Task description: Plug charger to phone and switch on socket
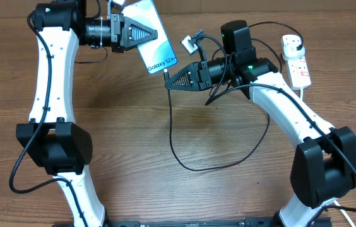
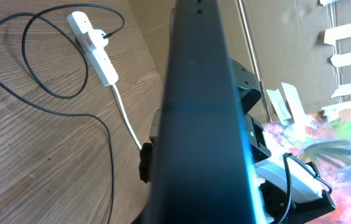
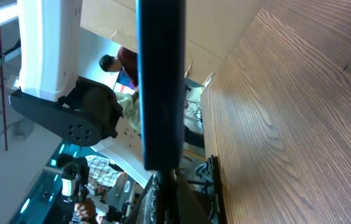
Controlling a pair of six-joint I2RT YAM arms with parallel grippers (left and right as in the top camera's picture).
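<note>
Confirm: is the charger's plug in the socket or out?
In. The white plug sits seated in the white socket; the left wrist view shows the same.

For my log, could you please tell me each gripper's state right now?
Left gripper: closed, holding the phone.
Right gripper: closed, holding the charger near its connector tip.

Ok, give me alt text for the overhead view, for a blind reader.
Above a wooden table, the left end effector holds up a Galaxy S24 phone while the right end effector holds the tip of the black charger cable just below it. A white power strip sits far right.
</note>
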